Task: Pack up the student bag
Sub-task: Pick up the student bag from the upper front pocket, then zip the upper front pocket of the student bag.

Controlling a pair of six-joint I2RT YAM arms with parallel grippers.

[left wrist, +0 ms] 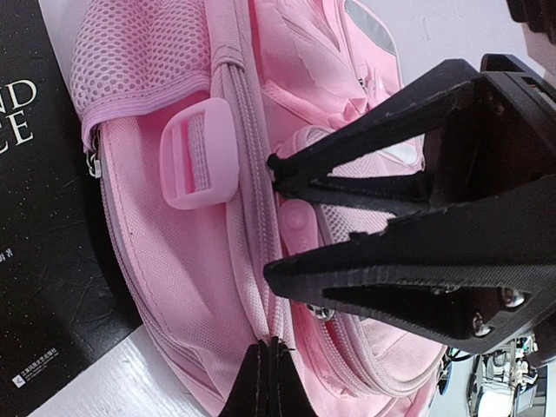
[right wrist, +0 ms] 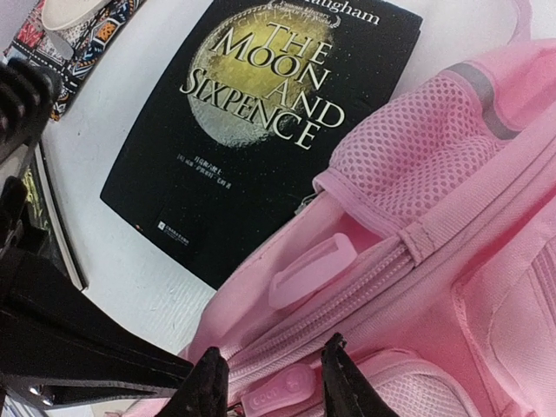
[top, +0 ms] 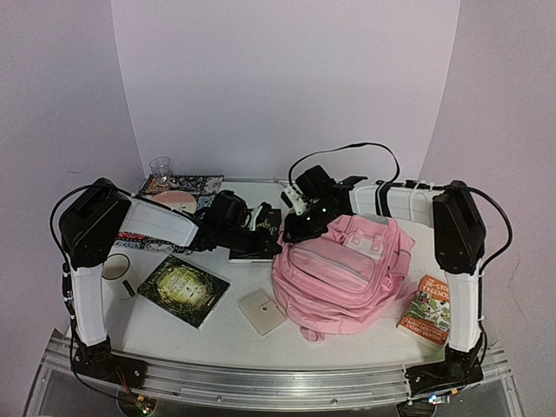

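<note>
Student bag [top: 347, 278]: lies flat on the table, front pockets up. Both arms meet at its far-left corner.

Step in hand, as I judge it: opening the bag. Nothing looks packed; the zip seen from both wrists runs closed.

Left gripper [left wrist: 272, 347]: jaws fully together, tips set on the bag's zip seam just below the pink strap buckle [left wrist: 198, 152]. Cannot tell whether a fold of fabric is nipped between them. Likely meant as the anchor.

Right gripper [right wrist: 274, 349]: jaws partly apart, one finger either side of the pink zip pull [right wrist: 280, 393]. A gap shows on both sides, so nothing is gripped yet.

Around the bag:
- black book [right wrist: 252, 130], "The Moon and Sixpence", just left of the worked corner, partly tucked under the bag's edge
- green book [top: 184, 289], well left of the bag
- pale square card [top: 262, 311], near the bag's front-left edge
- colourful paperback [top: 426, 310], just right of the bag

Next move calls for:
- right jaws closing squarely on the pull, which is small and could slip out
- a draw along the zip's line, not across it
- left tips holding the seam, so the soft bag does not drag or bunch
- the black book staying clear of the bag's shifting corner
</note>
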